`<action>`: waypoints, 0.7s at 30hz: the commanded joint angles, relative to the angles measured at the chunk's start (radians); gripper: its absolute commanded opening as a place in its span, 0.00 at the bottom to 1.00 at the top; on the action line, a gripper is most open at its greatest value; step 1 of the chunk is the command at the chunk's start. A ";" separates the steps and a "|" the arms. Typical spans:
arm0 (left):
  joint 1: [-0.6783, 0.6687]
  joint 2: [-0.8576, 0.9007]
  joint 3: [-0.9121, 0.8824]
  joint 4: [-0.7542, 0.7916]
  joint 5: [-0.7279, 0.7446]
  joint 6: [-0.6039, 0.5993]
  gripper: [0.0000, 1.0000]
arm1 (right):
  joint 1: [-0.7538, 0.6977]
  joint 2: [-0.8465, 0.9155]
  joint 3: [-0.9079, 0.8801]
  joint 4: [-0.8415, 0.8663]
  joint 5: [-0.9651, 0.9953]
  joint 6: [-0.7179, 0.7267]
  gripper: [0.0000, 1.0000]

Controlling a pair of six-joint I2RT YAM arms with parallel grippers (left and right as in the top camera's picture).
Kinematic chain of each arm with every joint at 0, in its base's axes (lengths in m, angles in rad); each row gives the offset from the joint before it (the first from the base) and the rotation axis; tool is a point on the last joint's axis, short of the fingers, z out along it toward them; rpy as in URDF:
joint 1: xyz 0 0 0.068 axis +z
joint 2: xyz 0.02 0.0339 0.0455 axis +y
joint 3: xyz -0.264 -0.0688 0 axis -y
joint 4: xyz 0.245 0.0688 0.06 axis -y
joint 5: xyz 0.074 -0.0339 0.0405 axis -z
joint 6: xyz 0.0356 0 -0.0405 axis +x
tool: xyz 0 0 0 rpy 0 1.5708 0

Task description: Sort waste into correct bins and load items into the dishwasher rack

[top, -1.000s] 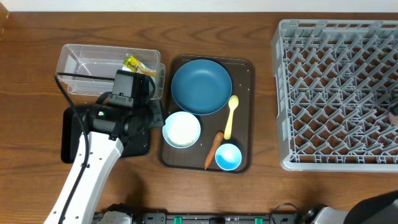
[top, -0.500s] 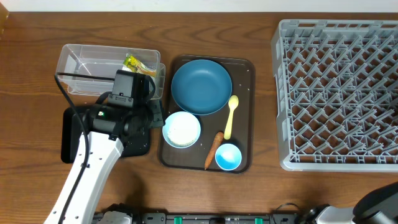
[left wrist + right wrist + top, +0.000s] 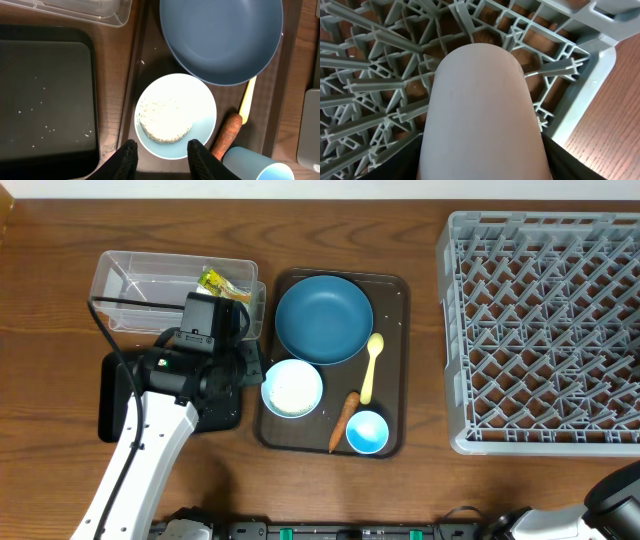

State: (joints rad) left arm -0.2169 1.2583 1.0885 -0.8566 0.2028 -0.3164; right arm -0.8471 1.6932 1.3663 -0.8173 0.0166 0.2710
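My left gripper (image 3: pixel 162 146) is open, its fingertips well higher than the white bowl (image 3: pixel 175 116), which holds a mound of rice (image 3: pixel 165 120). Seen from overhead, that gripper (image 3: pixel 250 368) sits at the bowl's (image 3: pixel 292 387) left edge. The blue plate (image 3: pixel 323 318), pale yellow spoon (image 3: pixel 370 365), carrot (image 3: pixel 343 420) and light-blue cup (image 3: pixel 367 431) lie on the brown tray (image 3: pixel 395 290). My right gripper (image 3: pixel 482 165) is shut on a white cup (image 3: pixel 480 110) over a corner of the grey rack (image 3: pixel 365 85).
A clear tub (image 3: pixel 130 280) with a yellow-green wrapper (image 3: pixel 218 283) stands at the back left. The black bin (image 3: pixel 45 100), under my left arm, holds scattered rice grains (image 3: pixel 45 129). The rack (image 3: pixel 545 330) fills the right side. Only a bit of the right arm (image 3: pixel 615 500) shows, at the bottom right.
The right arm has slipped lower and further out of the overhead view at the right edge. The left arm and the tray's contents have not moved.
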 commanded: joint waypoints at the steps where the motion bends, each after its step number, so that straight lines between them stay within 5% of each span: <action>1: 0.005 -0.004 0.006 -0.003 -0.010 0.009 0.36 | -0.003 0.001 0.018 0.002 -0.010 0.013 0.09; 3: 0.005 -0.003 0.006 -0.003 -0.010 0.009 0.36 | -0.005 0.002 0.018 -0.003 -0.010 0.013 0.48; 4: 0.005 -0.003 0.006 -0.003 -0.010 0.009 0.36 | -0.005 0.002 0.018 -0.003 -0.010 0.013 0.59; 11: 0.005 -0.003 0.006 -0.003 -0.010 0.009 0.36 | -0.004 0.002 0.018 0.003 -0.053 0.013 0.95; 21: 0.005 -0.003 0.006 -0.003 -0.010 0.010 0.36 | -0.003 0.001 0.019 0.010 -0.205 -0.018 0.83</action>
State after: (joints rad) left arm -0.2169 1.2583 1.0885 -0.8566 0.2028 -0.3164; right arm -0.8471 1.6932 1.3663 -0.8028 -0.1177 0.2687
